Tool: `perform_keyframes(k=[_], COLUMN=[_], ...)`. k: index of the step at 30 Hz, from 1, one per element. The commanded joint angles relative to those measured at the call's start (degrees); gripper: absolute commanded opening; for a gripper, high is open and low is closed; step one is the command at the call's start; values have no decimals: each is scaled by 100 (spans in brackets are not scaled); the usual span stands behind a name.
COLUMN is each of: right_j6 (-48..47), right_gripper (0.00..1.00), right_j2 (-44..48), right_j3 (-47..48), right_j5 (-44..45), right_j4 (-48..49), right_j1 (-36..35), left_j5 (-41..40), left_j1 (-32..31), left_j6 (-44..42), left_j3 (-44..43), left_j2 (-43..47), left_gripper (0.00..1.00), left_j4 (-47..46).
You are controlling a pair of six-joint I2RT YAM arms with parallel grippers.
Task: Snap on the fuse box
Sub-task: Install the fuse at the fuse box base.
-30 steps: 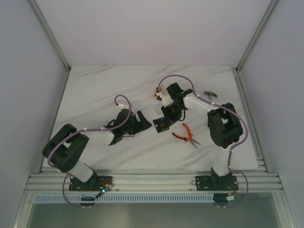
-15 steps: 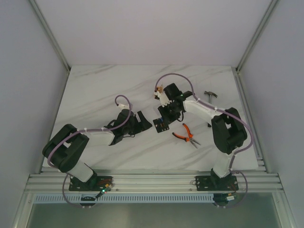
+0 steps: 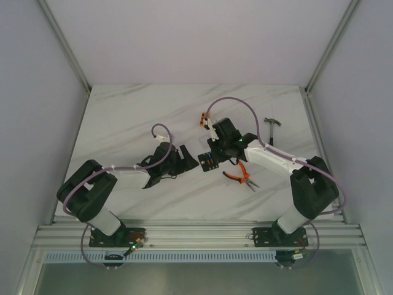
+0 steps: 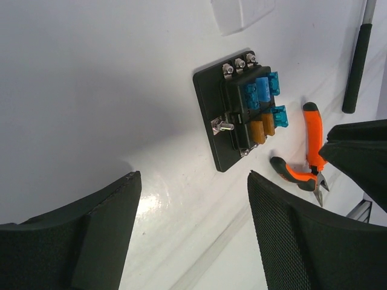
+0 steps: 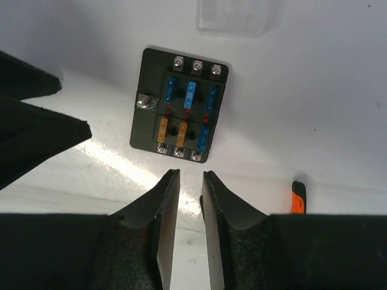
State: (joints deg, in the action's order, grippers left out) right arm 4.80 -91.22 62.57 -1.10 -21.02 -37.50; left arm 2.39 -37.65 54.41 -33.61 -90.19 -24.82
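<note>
The fuse box (image 3: 207, 162) lies flat at the middle of the table, a black block with blue and amber fuses (image 5: 179, 106) (image 4: 239, 115). A clear plastic cover (image 5: 233, 15) lies just beyond it. My left gripper (image 3: 187, 158) sits to its left, low over the table and open wide (image 4: 193, 175), with bare table between the fingers. My right gripper (image 3: 220, 153) hovers at the box's right side. Its fingers (image 5: 190, 172) stand a narrow gap apart and hold nothing, with the box just past their tips.
Orange-handled pliers (image 3: 238, 175) (image 4: 305, 163) lie right of the fuse box, close to the right gripper. A small hammer (image 3: 273, 123) lies at the back right, and a small orange block (image 3: 202, 116) behind the right wrist. Walls close the table on three sides.
The right arm's elbow has swung out to the right and toward the near edge, and its gripper has drawn back a little off the fuse box. The left arm has hardly moved.
</note>
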Motion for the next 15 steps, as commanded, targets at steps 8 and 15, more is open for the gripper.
perform_keyframes(k=[8,15], right_j6=[285,293], right_gripper=[27,27], right_j2=[-251,-455], right_j3=[-151,-103], right_j5=[505,383], right_j4=[589,590], right_j1=[-56,-56], left_j5=[101,240], left_j1=[-144,-190], left_j6=[122,188], left_j3=[-308,-499], left_j2=[-452,-744], left_gripper=[71,63], left_j4=[261,118])
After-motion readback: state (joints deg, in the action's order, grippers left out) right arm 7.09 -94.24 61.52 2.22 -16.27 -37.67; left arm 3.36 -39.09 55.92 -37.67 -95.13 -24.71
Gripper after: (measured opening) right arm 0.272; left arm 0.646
